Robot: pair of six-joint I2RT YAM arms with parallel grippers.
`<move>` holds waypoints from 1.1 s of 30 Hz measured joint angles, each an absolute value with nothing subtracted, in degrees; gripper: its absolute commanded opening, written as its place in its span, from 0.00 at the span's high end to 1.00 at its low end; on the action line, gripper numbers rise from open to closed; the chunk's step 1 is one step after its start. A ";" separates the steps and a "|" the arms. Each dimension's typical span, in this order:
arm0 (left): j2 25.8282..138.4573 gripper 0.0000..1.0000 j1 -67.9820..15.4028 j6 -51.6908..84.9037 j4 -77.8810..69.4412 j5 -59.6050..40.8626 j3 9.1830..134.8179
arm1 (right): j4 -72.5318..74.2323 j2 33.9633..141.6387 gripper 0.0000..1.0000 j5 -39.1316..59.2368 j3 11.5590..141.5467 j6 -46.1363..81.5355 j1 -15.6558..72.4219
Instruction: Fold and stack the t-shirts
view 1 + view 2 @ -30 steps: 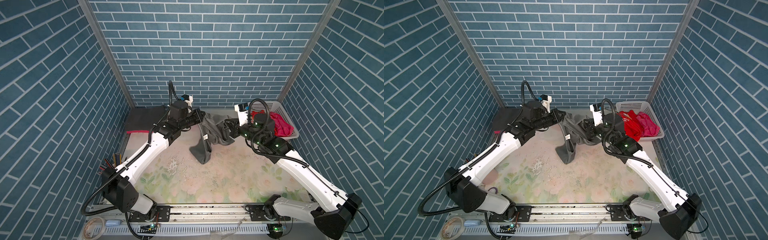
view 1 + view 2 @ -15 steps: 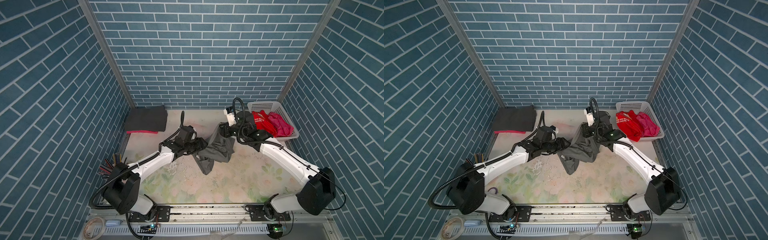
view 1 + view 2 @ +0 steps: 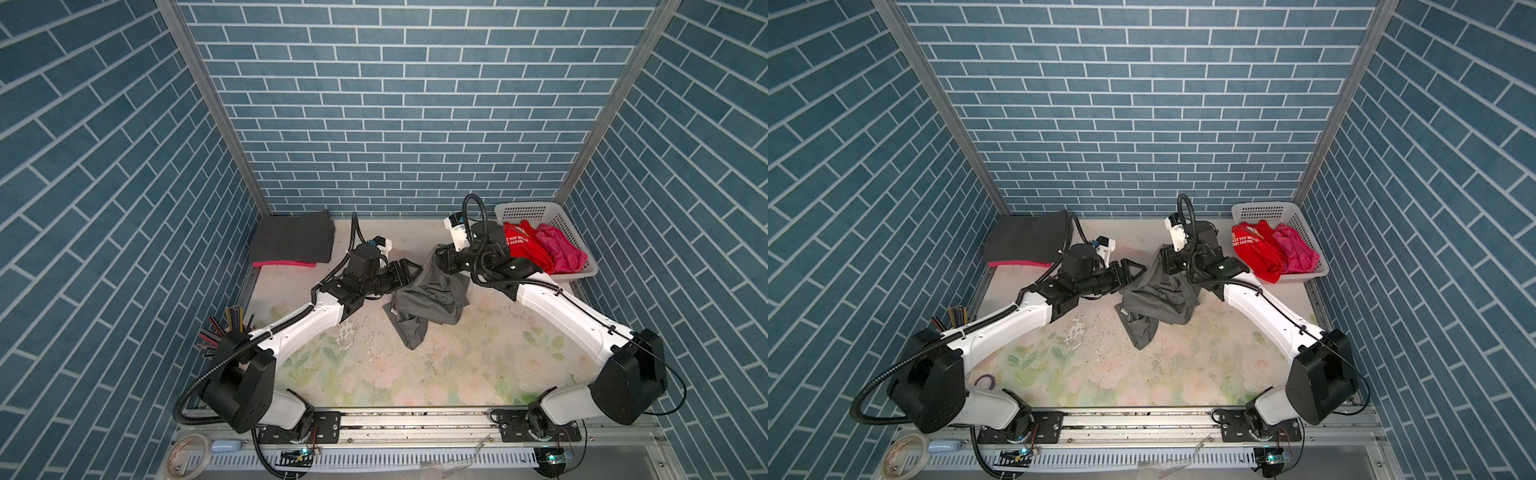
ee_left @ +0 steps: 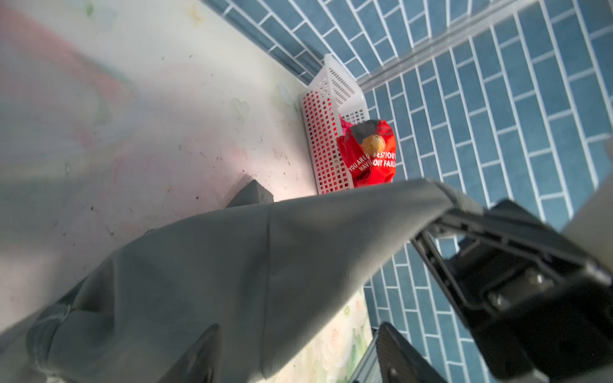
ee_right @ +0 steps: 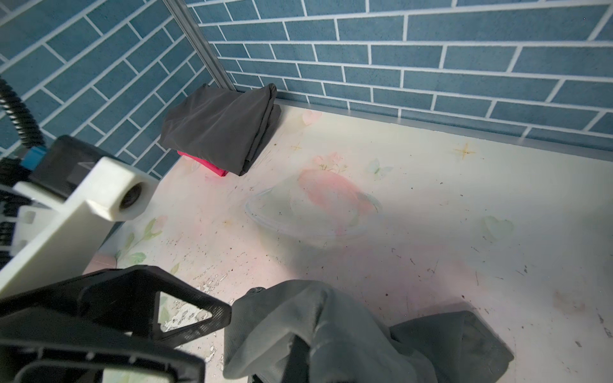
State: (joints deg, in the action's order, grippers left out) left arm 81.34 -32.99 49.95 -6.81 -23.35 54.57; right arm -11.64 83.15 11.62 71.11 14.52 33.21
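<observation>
Pinched the raised peak of the large plain mid-grey cloth t-shirt (image 3: 428, 299) in the right tool (image 3: 439, 258), clamped tight on the fabric, a little past desk centre toward 12 o'clock. Draped the rest onto the pale floral desk (image 3: 457, 365) as a rumpled heap, one tail trailing toward 6 o'clock. Spread the left tool (image 3: 413, 270) wide at the heap's 9 o'clock side, just beside the cloth, apparently gripping nothing.

Noted a folded charcoal t-shirt (image 3: 293, 237) atop a folded magenta-pink t-shirt (image 3: 282, 263) in the 10 o'clock corner. Noted a red t-shirt with white lettering (image 3: 523, 247) and a crumpled magenta-pink t-shirt (image 3: 559, 249) in the white perforated plastic basket (image 3: 528, 210) at 2 o'clock.

Judged the hold fragile:
- Risked dragging the whole bundle instead of opening it, through pulling from one pinch alone.
- Risked catching several layers at once, through closing the left tool into bunched folds.
- Risked slipping free of the right tool under the hanging weight.
</observation>
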 measured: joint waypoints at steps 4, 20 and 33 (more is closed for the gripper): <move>77.03 0.26 -33.06 42.44 -8.71 -18.35 47.90 | -11.68 83.15 1.00 12.82 73.06 14.52 31.73; 77.73 0.28 -38.98 25.02 -15.77 -9.02 45.08 | -11.94 85.65 1.00 14.92 74.63 14.52 31.18; 88.23 0.80 -40.40 19.86 -18.41 -8.80 51.29 | -11.99 86.28 1.00 15.99 75.96 14.52 31.18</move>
